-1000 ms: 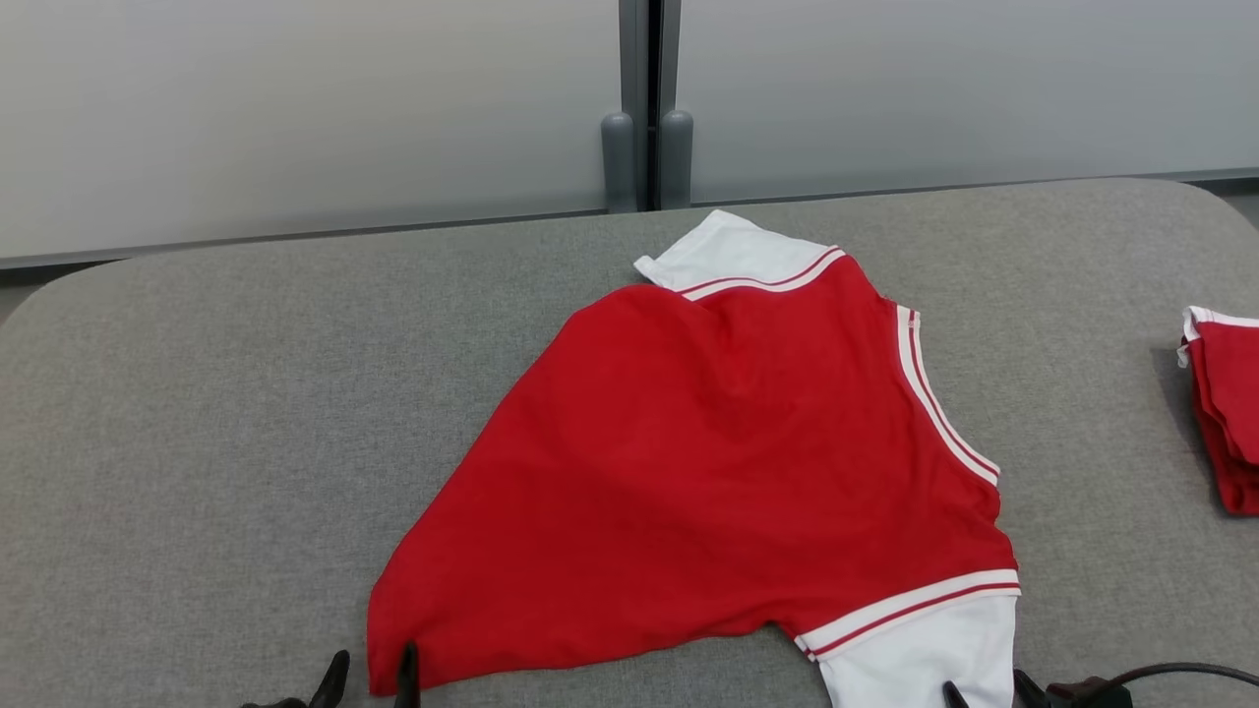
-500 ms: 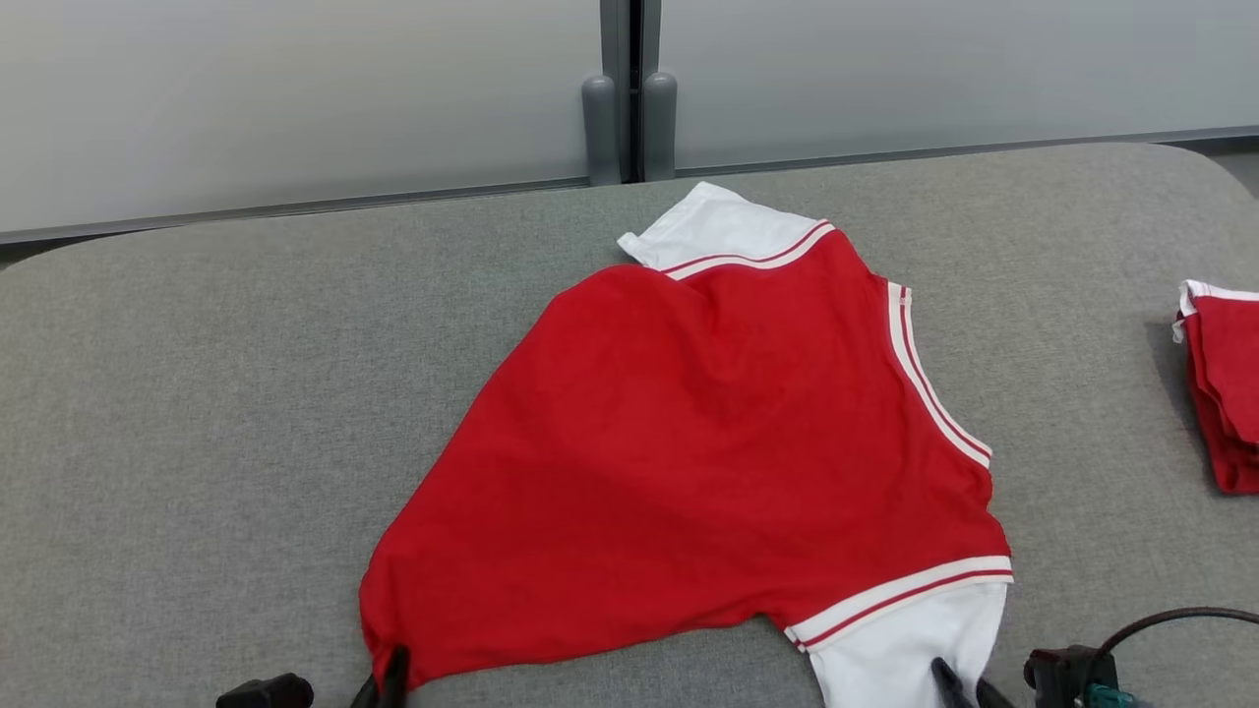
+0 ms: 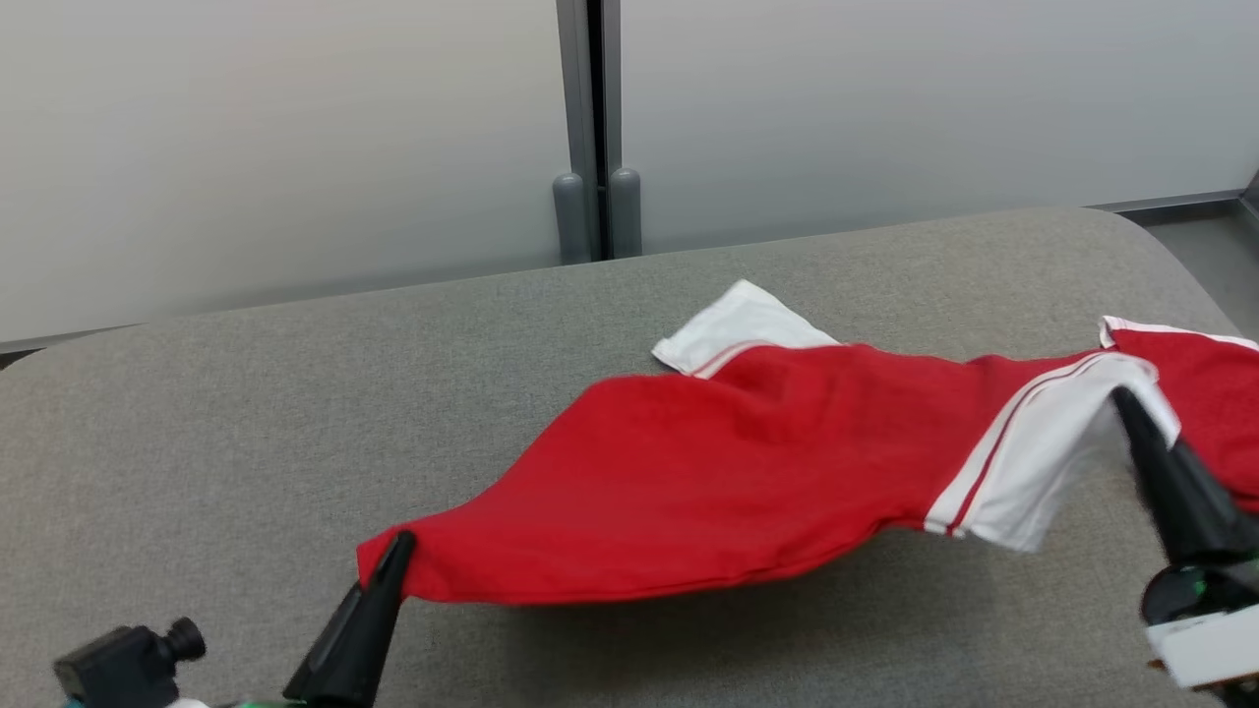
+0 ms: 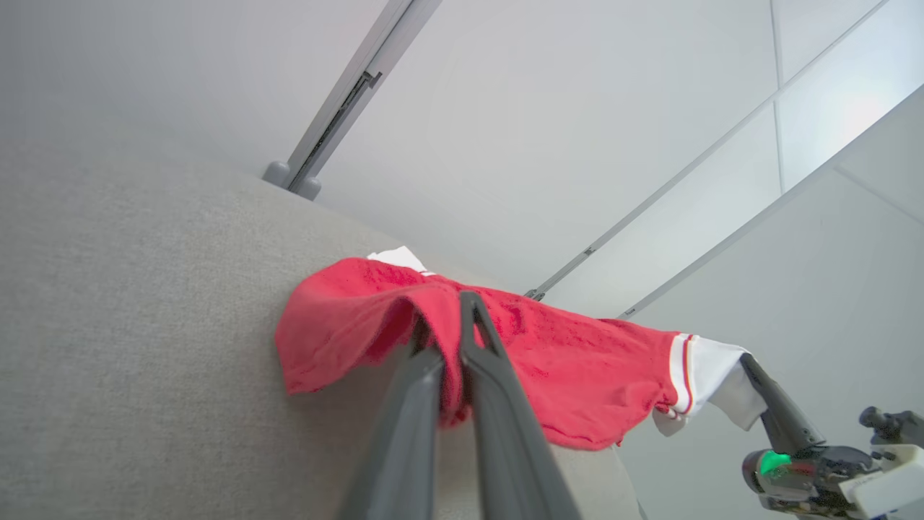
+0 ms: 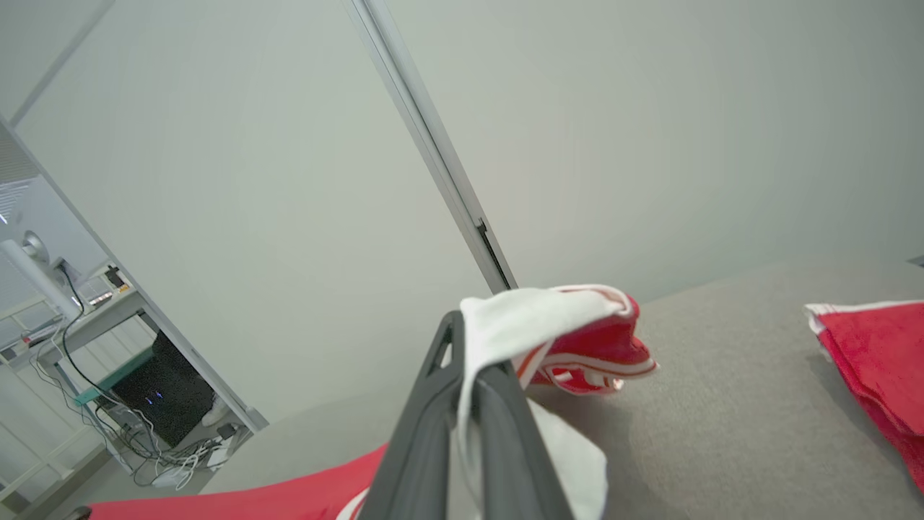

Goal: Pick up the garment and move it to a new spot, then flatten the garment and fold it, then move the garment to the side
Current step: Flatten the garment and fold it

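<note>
Start with the left gripper [image 3: 396, 544]: its two dark fingers are pinched tight together, and caught between their tips is a red corner of the garment [image 3: 728, 472]. In the wrist camera the cloth is bunched right around the fingertips, with a fold squeezed between them.

Over to the right gripper [image 3: 1123, 401]: its fingers are closed just as hard, and what they've got is the white sleeve [image 3: 1043, 462], draped up over the tips and hanging down the near side.

Between the two grippers the garment is strung out like a hammock. The red body sags in the middle, and its near edge is up off the grey padded table [image 3: 246, 413], with a shadow underneath.

Beyond that span, on the side away from the fingers, the other white sleeve [image 3: 738, 329] lies flat on the table.

Just past the right gripper, out to its right, there's a second red garment [image 3: 1205, 379], folded, white trim showing, sitting on the table. Whether the held cloth touches it I can't tell.

Behind everything is a pale wall panel [image 3: 295, 147] with a grey post [image 3: 588, 128] running up it.
</note>
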